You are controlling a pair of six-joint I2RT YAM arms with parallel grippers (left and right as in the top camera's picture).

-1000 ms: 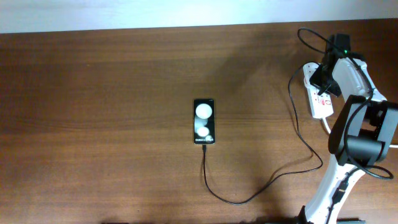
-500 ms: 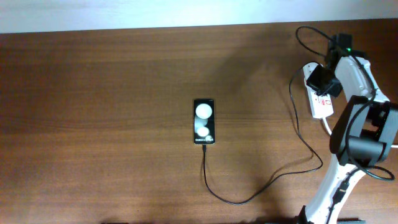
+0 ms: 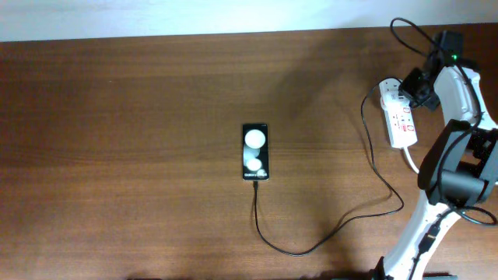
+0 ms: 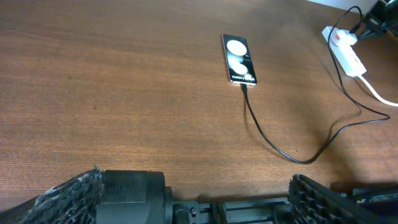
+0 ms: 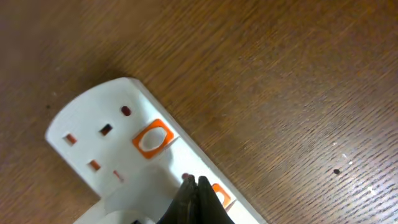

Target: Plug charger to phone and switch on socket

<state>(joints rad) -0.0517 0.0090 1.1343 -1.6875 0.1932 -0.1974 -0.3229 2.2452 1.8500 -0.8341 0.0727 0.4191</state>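
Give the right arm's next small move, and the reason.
Probably lift the shut right gripper up and away from the socket strip. The charger already sits in the phone and the work at the socket looks done, so backing away seems to remain.

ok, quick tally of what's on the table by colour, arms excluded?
Black: 2 (phone, charger cable)
White: 1 (socket strip)
Total: 3
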